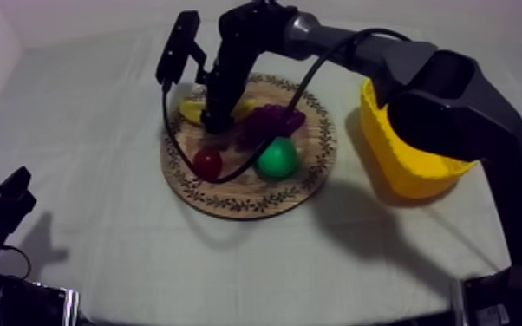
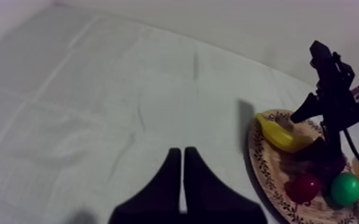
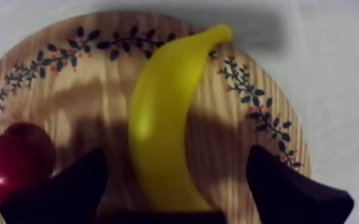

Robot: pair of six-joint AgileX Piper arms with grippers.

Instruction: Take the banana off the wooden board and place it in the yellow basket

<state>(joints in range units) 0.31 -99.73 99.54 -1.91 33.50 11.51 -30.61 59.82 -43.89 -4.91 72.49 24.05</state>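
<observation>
One banana (image 3: 161, 113) on the board (image 3: 98, 77), right jaws spread wide astride it, left jaws pressed together, empty

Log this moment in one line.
right gripper: open, straddling banana on board | left gripper: shut, over cloth | banana: not yet gripped | basket: beside board

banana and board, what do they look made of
Banana: likely plastic or rubber, smooth with a faint sheen, one even yellow, no skin marks. Board: wood, matte, with grain lines running across it; the leaf pattern on the rim looks printed or painted.
</observation>
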